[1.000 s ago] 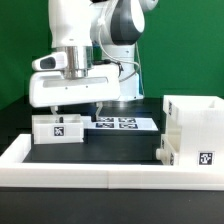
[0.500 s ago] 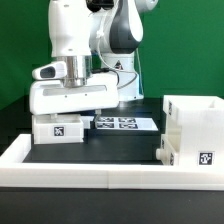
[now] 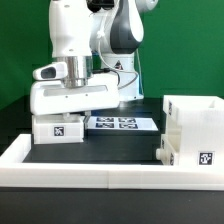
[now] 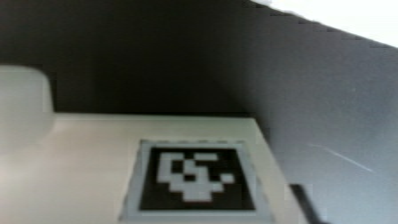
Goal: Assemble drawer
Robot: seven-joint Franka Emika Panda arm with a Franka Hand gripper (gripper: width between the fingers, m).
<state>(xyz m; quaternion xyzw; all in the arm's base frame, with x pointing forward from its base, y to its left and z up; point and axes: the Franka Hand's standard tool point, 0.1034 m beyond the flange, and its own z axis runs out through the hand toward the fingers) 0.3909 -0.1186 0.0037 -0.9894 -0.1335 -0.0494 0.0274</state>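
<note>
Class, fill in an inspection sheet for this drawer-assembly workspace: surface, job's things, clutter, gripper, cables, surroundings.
Surface: black tabletop, framed by a low white border rail.
Job's things: small tagged tray at the exterior view's left, under the gripper; tall shell at the exterior view's right; a second small piece sits against the shell, likely the other tray.
Clutter: nothing seen; only the marker board lies flat at the back.
Grippers: gripper low over the left tray; fingers partly open and closing.
Cables: a thin cable beside the arm.
Surroundings: green backdrop.
</note>
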